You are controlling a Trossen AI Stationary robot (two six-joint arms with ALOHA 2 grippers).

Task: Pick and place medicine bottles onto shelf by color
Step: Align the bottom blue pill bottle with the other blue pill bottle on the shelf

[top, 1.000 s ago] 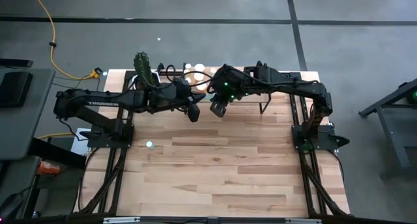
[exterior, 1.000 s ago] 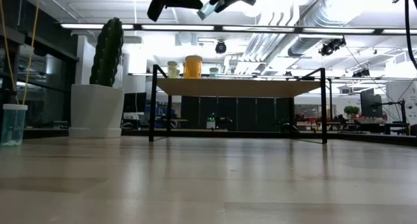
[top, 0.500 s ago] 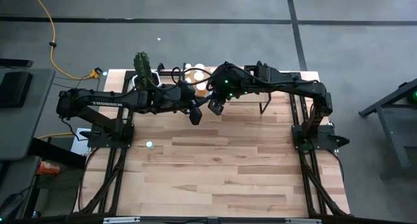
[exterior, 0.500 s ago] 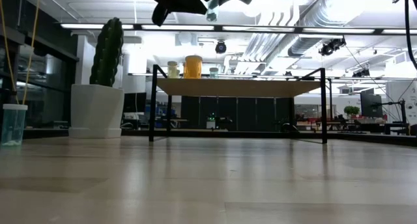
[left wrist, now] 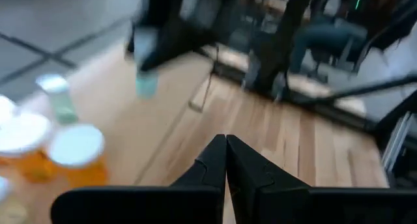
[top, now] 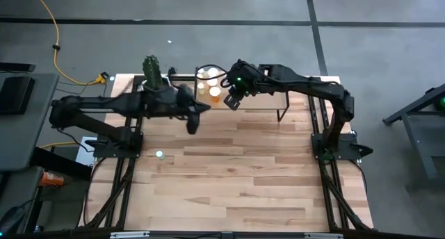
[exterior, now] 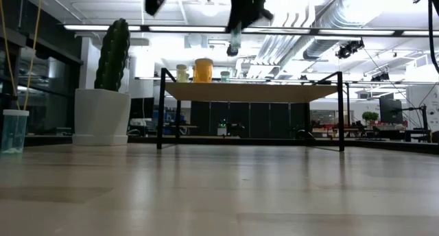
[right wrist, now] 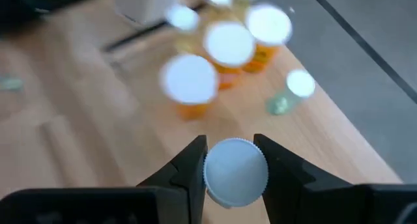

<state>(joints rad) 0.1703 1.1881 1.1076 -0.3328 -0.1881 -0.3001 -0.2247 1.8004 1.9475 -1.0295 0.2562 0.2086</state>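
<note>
Surface: shelf (top: 278, 100) on tabletop (top: 243, 169).
Right gripper (right wrist: 229, 160): fingers clamped bottle (right wrist: 236, 170).
Left gripper (left wrist: 226, 160): fingers closed, empty.
Risk: carried bottle could topple shelved bottles (right wrist: 215, 61).

The right gripper (right wrist: 229, 160) reached high over the table's far side, fingers clamped on a bottle (right wrist: 235, 171). The left gripper (left wrist: 226, 160), fingers pressed together, hung apparently just beside it.

bottle (right wrist: 235, 171): white cap, held aloft | orange bottles (top: 211, 93): upright on shelf (top: 292, 100)
</note>
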